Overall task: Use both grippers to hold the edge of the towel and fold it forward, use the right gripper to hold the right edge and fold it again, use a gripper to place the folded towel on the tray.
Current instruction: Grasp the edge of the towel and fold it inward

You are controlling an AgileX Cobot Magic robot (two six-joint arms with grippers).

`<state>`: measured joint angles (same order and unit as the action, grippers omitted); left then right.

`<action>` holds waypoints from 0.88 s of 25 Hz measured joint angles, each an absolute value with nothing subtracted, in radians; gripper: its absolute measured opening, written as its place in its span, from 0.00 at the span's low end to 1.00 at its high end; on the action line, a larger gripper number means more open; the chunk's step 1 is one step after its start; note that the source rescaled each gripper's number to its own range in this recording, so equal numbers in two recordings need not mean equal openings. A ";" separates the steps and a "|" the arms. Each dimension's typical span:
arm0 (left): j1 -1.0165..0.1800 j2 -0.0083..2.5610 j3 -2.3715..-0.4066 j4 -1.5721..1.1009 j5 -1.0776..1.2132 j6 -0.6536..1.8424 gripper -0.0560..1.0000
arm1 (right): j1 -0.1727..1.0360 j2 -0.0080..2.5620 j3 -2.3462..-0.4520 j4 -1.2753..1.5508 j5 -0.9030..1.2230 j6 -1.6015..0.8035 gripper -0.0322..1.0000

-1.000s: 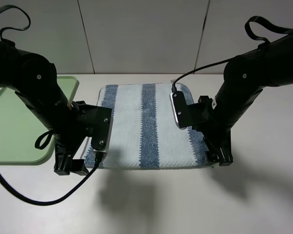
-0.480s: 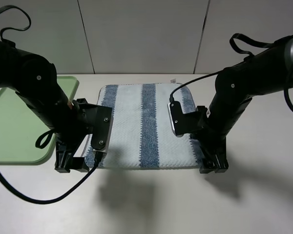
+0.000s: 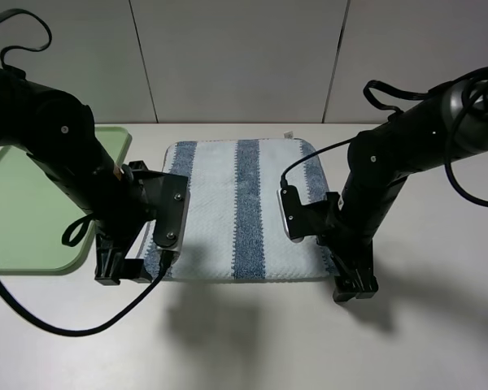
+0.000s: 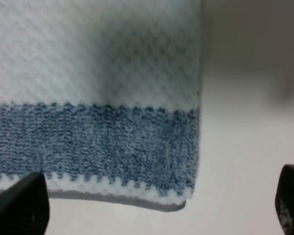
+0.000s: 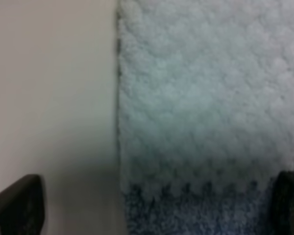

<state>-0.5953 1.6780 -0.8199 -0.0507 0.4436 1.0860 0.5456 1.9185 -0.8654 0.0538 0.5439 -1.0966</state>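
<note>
Pictured with the striped towel [image 3: 244, 211] flat on the pale table [image 3: 244, 341] beside the green tray [image 3: 24, 211], and with left gripper [image 3: 122, 272] and right gripper [image 3: 354, 288] spread wide at its near corners.

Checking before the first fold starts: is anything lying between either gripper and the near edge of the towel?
Nothing visible does. The left gripper and right gripper stand open at the near corners of the towel, and both wrist views show only bare table beside its edge.
</note>
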 joint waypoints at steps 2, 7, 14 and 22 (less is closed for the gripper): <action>-0.595 1.678 -0.820 -0.051 0.439 1.086 0.91 | 0.546 1.924 -0.865 0.054 0.539 -1.097 1.00; -0.595 1.680 -0.820 -0.051 0.415 1.103 0.91 | 0.546 1.927 -0.867 0.054 0.539 -1.097 1.00; -0.595 1.770 -0.820 -0.051 0.411 1.109 0.91 | 0.546 1.927 -0.867 0.054 0.538 -1.097 1.00; -0.595 1.849 -0.820 -0.051 0.362 1.109 0.91 | 0.546 1.927 -0.867 0.056 0.538 -1.097 1.00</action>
<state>-0.5953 1.8486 -0.8199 -0.0507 0.3618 1.1091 0.5456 1.9268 -0.8670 0.0559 0.5378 -1.0973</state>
